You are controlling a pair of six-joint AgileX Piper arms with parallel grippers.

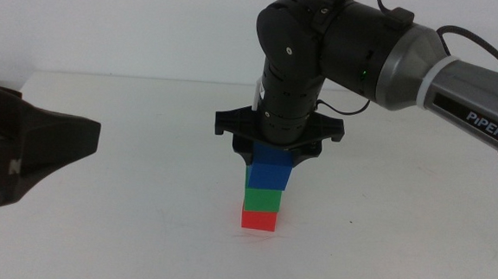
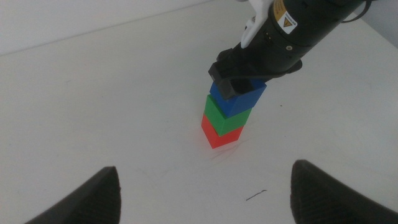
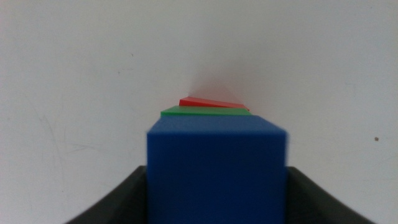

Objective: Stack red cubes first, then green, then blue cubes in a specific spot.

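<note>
White table (image 1: pixel 123 218) | red cube (image 1: pixel 259 218) under green (image 1: pixel 263 197) under blue cube (image 1: pixel 270 170) | right gripper (image 1: pixel 276 150) clasps blue | left gripper (image 2: pixel 202 193) spread, aside

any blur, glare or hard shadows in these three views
Middle view: even light, only a faint shadow by the red cube; the left hand is a soft dark mass at the edge. Left wrist view: stack sharp, the blue cube crisp, the near jaws blurred. Right wrist view: the blue cube fills the lower middle of the frame with soft edges. No glare anywhere.
</note>
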